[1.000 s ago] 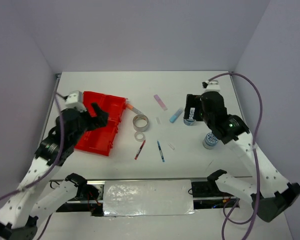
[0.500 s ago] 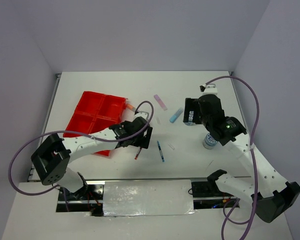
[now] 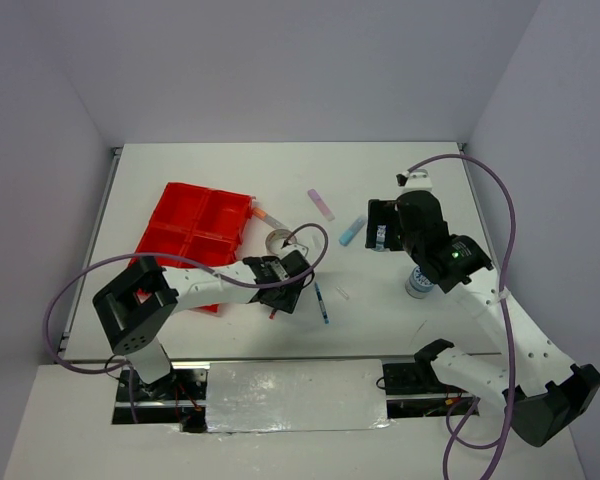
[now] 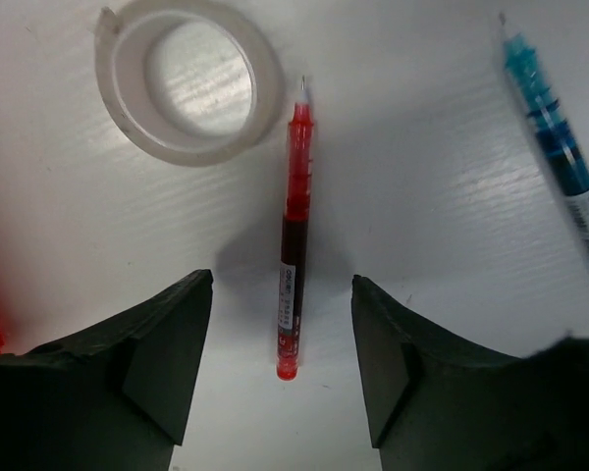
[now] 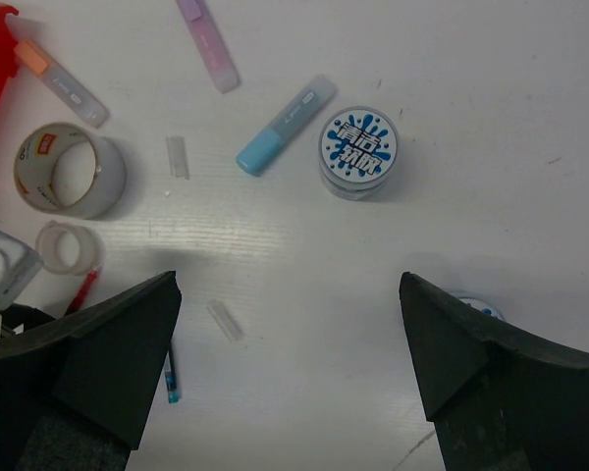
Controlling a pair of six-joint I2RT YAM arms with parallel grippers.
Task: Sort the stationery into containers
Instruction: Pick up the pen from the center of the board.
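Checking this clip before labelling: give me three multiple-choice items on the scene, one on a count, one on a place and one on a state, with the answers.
1. How many compartments does the red tray have?
A. two
B. six
C. four

2. Where does the red pen lie?
A. between the fingers of the left end effector
B. inside the red tray
C. across the tray's rim

3. The left end effector is:
A. shut on the red pen
B. open
C. shut and empty

Answers:
1 C: the top view shows a two-by-two grid.
2 A: the left wrist view shows one finger on each side of the pen.
3 B: a gap shows between each finger and the pen.
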